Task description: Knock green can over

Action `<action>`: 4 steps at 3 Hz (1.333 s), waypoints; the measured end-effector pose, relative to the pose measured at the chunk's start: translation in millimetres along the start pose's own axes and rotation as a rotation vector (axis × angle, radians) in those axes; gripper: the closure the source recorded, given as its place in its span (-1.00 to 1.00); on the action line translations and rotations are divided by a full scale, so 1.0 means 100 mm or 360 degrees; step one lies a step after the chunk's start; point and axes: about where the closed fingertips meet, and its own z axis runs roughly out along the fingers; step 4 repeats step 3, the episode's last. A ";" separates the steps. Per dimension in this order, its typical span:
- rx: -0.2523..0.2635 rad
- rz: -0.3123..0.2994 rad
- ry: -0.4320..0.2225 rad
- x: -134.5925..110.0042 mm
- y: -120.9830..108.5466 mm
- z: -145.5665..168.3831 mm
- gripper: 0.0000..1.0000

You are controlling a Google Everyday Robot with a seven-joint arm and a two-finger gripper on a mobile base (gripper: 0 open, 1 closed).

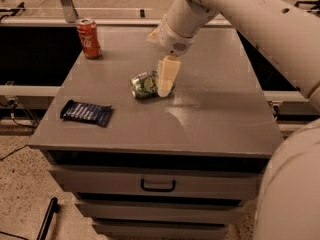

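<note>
green can (144,85) toppled, mid table (215,109); gripper (164,84) at right end, maybe touching, grip unclear; lift straight up.

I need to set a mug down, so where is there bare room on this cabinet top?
The right half of the cabinet top is bare, from the gripper to the edge. So is the front strip right of the snack packet. Crowded: the middle, with the gripper at the toppled green can, and back left, with the red can.

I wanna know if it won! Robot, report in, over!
End effector mid-table, against green can. Green can down on its side. Red can upright, far left, not in the way.
</note>
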 end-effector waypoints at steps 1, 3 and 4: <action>-0.0021 -0.0025 0.0030 0.12 -0.02 -0.05 -1.00; 0.0007 0.0020 0.0106 0.47 -0.01 -0.28 -1.00; 0.0007 0.0020 0.0106 0.47 -0.01 -0.28 -1.00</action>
